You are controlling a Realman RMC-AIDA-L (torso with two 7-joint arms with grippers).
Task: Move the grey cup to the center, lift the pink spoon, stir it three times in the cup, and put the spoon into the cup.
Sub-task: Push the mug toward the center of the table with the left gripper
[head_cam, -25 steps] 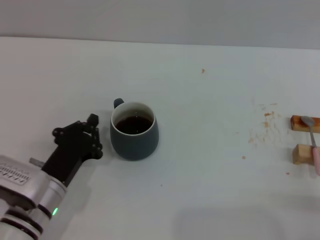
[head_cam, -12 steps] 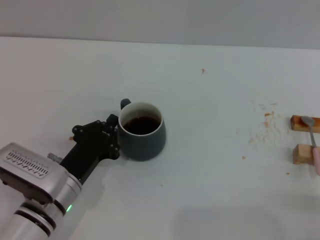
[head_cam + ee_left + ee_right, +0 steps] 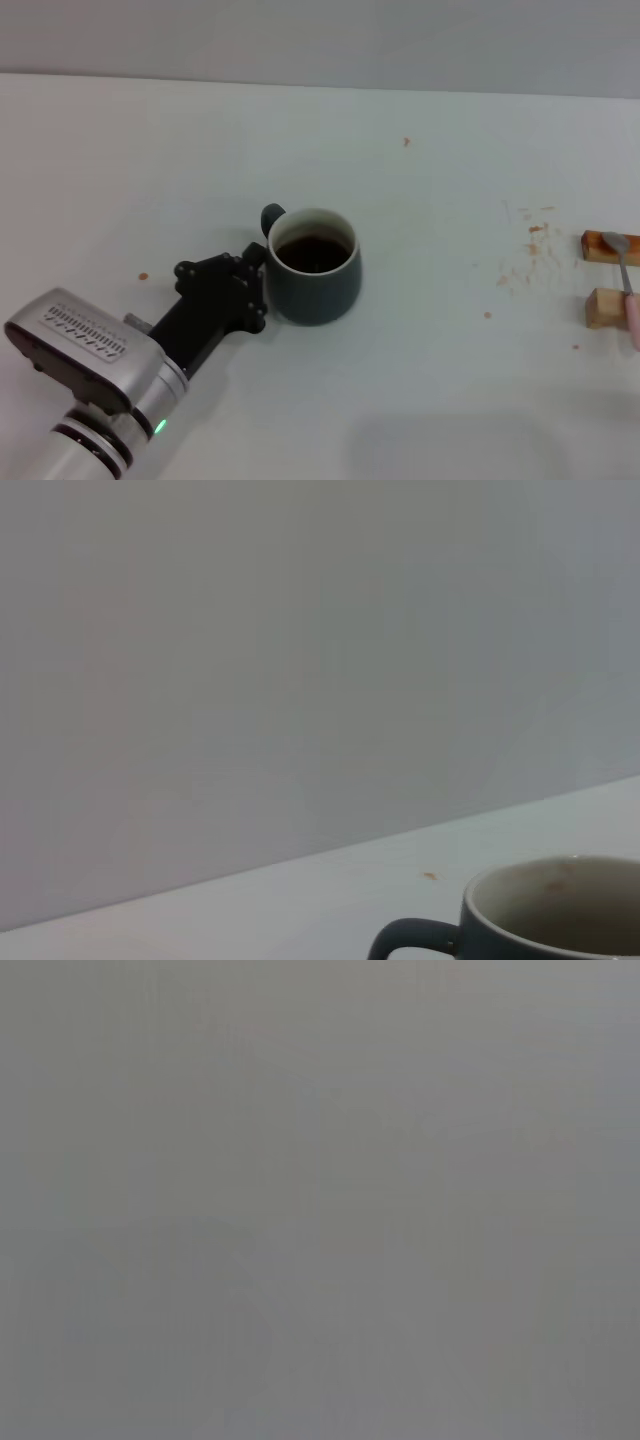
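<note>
The grey cup, with dark liquid inside, stands near the middle of the white table, its handle pointing to the far left. My left gripper is shut and rests against the cup's left side, below the handle. The cup's rim and handle also show in the left wrist view. The pink spoon lies at the far right edge across two tan wooden blocks, its metal bowl on the farther block. My right gripper is out of view; the right wrist view shows only flat grey.
Small orange-brown crumbs are scattered on the table left of the blocks. One crumb lies at the far middle and one by my left arm. A grey wall runs along the table's far edge.
My left gripper has moved to the right against the cup, and the cup has slid right and slightly nearer with it. The spoon and blocks have not moved.
</note>
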